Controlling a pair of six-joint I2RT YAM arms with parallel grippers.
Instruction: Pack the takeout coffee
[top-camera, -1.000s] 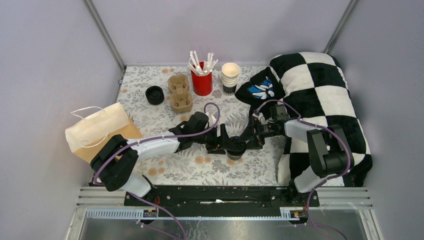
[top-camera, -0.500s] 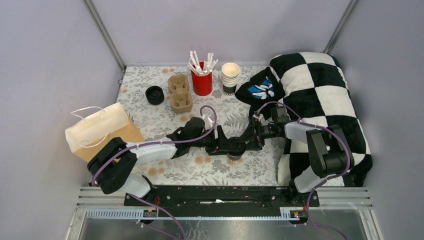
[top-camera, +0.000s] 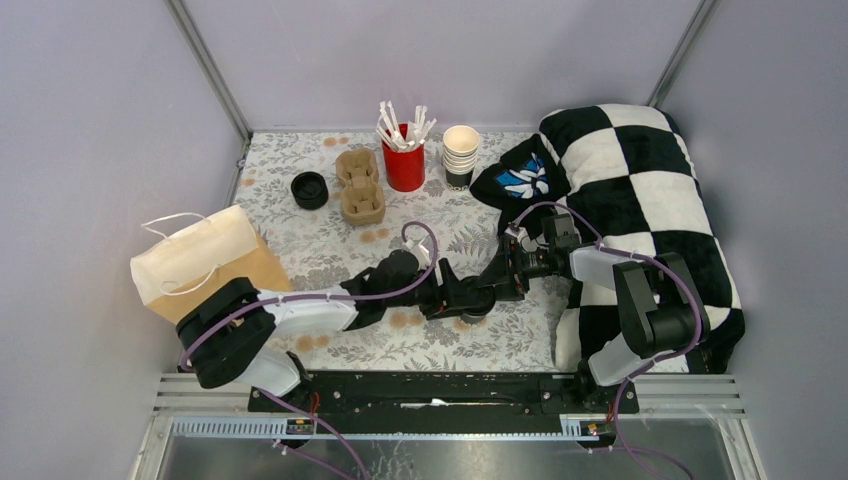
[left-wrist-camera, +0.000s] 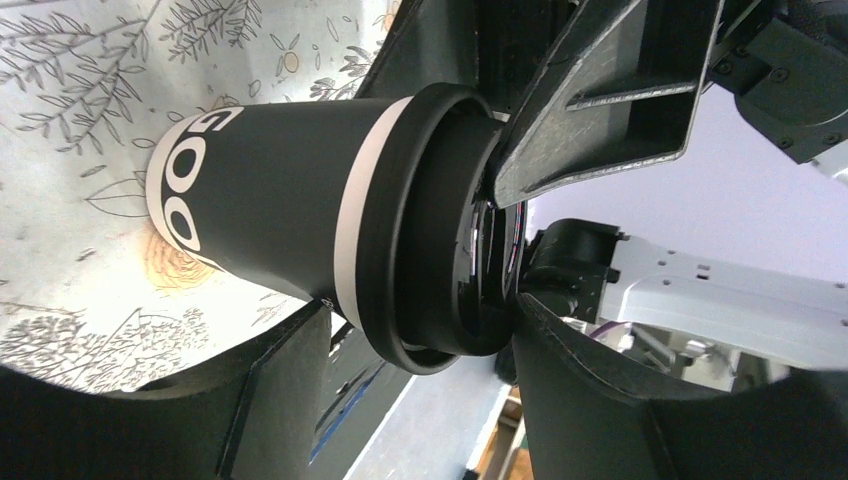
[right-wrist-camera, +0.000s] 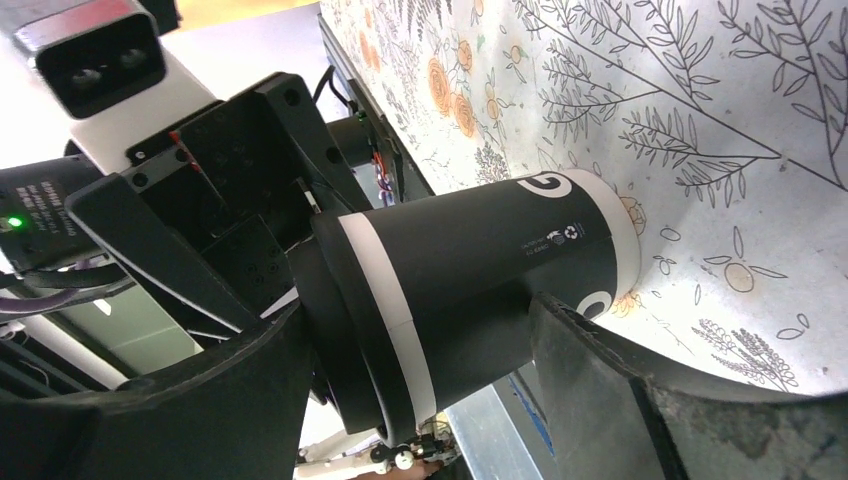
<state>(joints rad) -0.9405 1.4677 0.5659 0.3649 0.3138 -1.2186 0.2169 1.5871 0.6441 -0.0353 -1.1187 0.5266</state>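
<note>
One takeout coffee (left-wrist-camera: 280, 190), a black cup with a white band and a black lid, stands on the flowered cloth at the table's middle. My left gripper (top-camera: 462, 298) reaches it from the left. In the left wrist view my left gripper (left-wrist-camera: 415, 310) has one finger against the wall under the rim and the other against the lid. From the right, my right gripper (right-wrist-camera: 420, 315) has the same cup (right-wrist-camera: 480, 260) between its open fingers (right-wrist-camera: 640, 400). The top view partly hides this cup under both grippers. A stack of black lids stands at the back left.
A cardboard cup carrier (top-camera: 360, 186) lies beside the stack of lids. A paper bag (top-camera: 200, 262) stands at the left edge. A red cup of white sticks (top-camera: 404, 160) and a stack of lidless cups (top-camera: 460, 155) stand at the back. A checkered blanket (top-camera: 640, 200) fills the right side.
My left gripper has pushed in to the cup and narrowed its jaws onto it, its forearm swinging toward the near edge. The lid, seen from above before, is still partly in view. The right gripper stayed.
</note>
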